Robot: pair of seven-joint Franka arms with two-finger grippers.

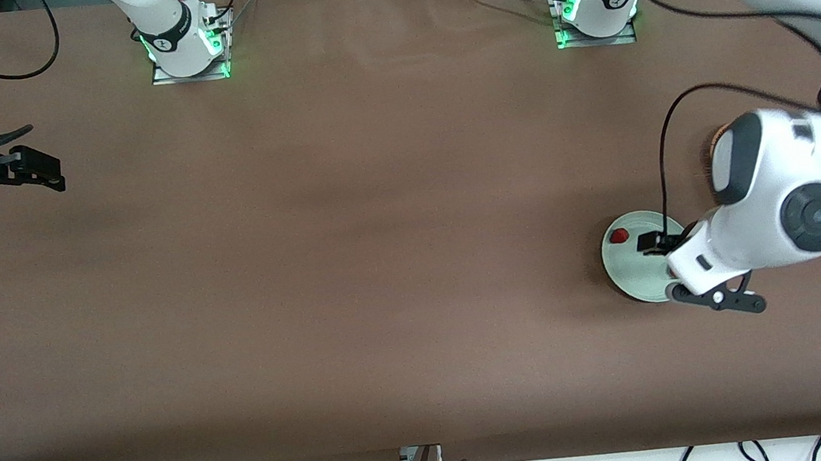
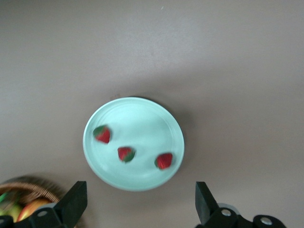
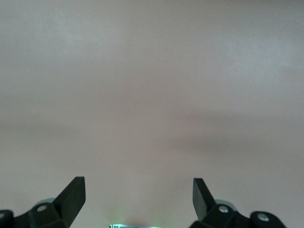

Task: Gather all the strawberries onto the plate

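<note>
The pale mint-green plate [image 2: 142, 118] lies on the brown table toward the left arm's end, also seen in the front view [image 1: 635, 270]. Three strawberries lie on it [image 2: 102, 134], [image 2: 126, 154], [image 2: 164, 161]. In the front view only one strawberry [image 1: 618, 236] shows; the left arm hides the others. My left gripper [image 2: 140, 204] is open and empty, up in the air over the table at the plate's edge, also seen in the front view [image 1: 716, 296]. My right gripper [image 1: 32, 169] waits open and empty over bare table at the right arm's end, as its own wrist view [image 3: 137, 197] shows.
A brown wicker basket [image 2: 23, 197] with fruit stands beside the plate. In the front view only a sliver of the basket [image 1: 706, 158] shows, farther from the camera than the plate, mostly hidden by the left arm. The table's front edge has cables below it.
</note>
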